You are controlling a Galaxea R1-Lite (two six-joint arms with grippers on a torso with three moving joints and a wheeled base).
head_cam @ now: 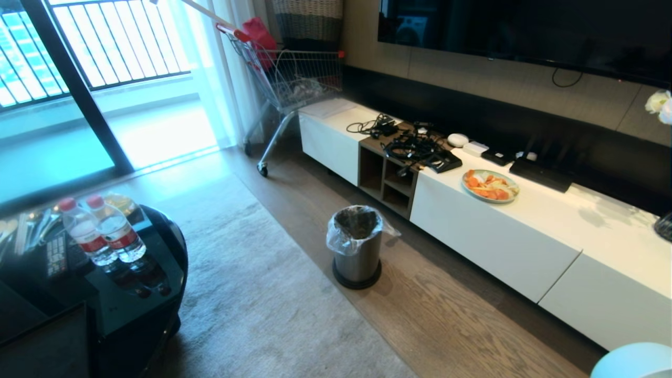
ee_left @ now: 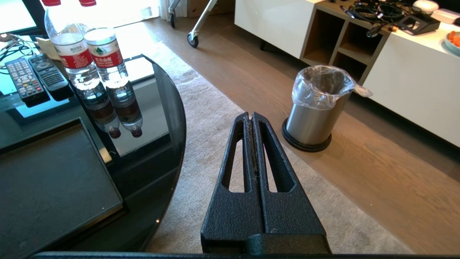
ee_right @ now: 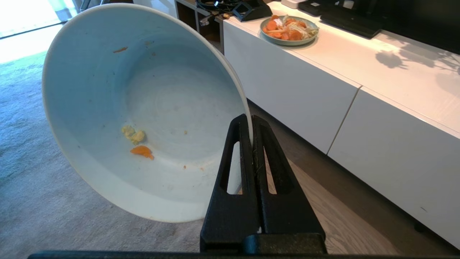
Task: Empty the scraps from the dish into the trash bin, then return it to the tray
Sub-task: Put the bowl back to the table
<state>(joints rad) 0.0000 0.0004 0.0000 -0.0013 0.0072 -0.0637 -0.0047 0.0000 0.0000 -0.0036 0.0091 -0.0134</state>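
pinching the dish (ee_right: 143, 108) by its rim, the right gripper (ee_right: 250, 124) holds it tilted (scraps (ee_right: 138, 144) inside); left gripper (ee_left: 251, 118) pressed together near the trash bin (ee_left: 316, 108).

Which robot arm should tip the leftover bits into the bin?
The right one, probably. The right gripper already pinches the rim of the dish, scraps still inside. The left gripper is shut and empty, facing the trash bin.
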